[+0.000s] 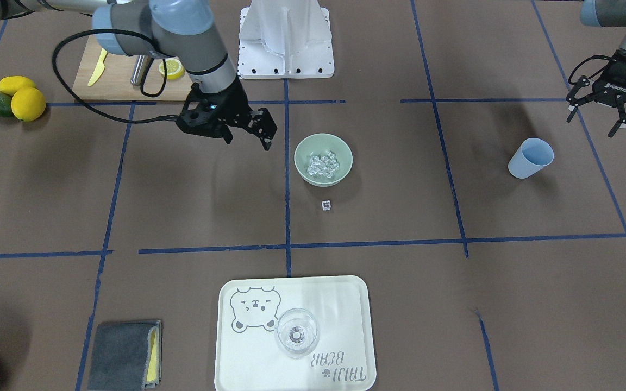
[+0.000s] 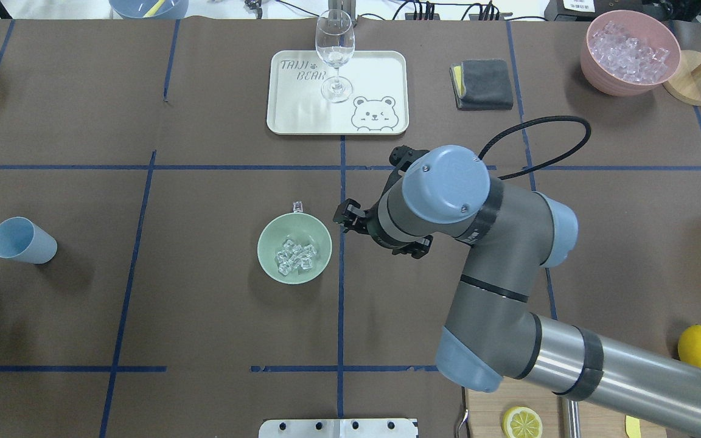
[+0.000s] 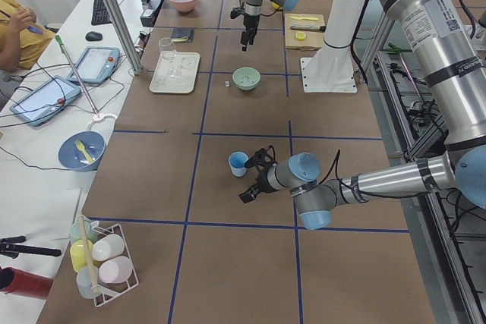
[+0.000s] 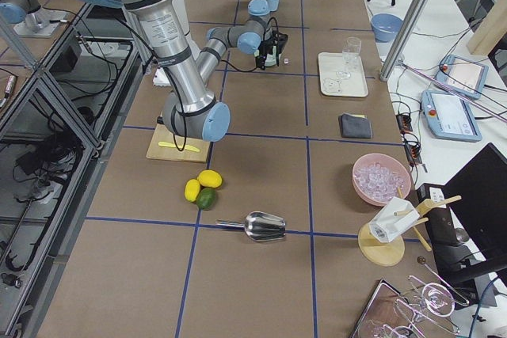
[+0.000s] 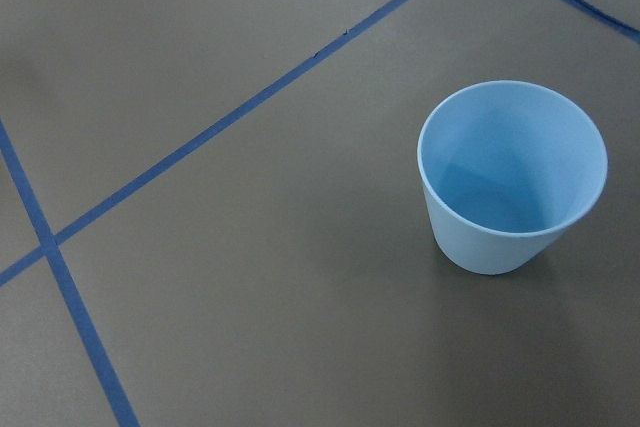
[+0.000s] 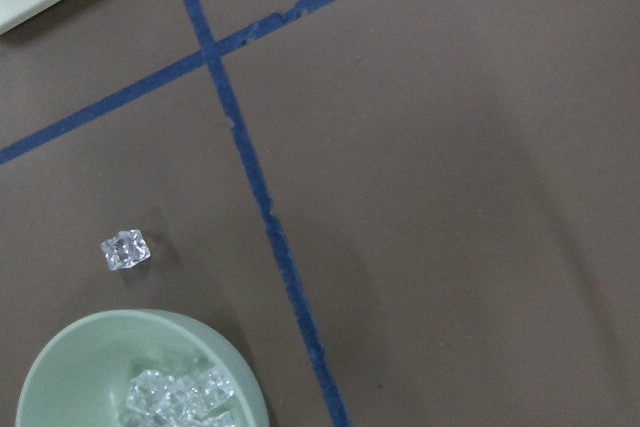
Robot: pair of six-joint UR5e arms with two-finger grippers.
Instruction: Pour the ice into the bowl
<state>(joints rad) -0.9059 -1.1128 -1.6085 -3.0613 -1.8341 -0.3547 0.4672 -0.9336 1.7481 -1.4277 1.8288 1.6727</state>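
Observation:
The sage-green bowl (image 1: 303, 147) stands at the table's middle with several clear ice cubes (image 1: 324, 164) inside. One stray cube (image 1: 326, 205) lies on the table just beyond the bowl. Bowl (image 2: 268, 237), ice (image 2: 296, 255) and stray cube (image 2: 297, 207) also show from overhead, and in the right wrist view (image 6: 125, 249). My right gripper (image 1: 249, 142) is open and empty, hovering beside the bowl. My left gripper (image 1: 593, 122) is open and empty, raised near the empty, upright blue cup (image 1: 530, 158), which shows at the right of the left wrist view (image 5: 510, 177).
A cream tray (image 1: 345, 304) with a clear wine glass (image 1: 296, 332) is on the far side. A pink container of ice (image 2: 628, 52), a grey cloth (image 2: 482, 84), a cutting board (image 1: 123, 81), lemons (image 1: 27, 103) and a metal scoop (image 4: 261, 227) lie on my right side.

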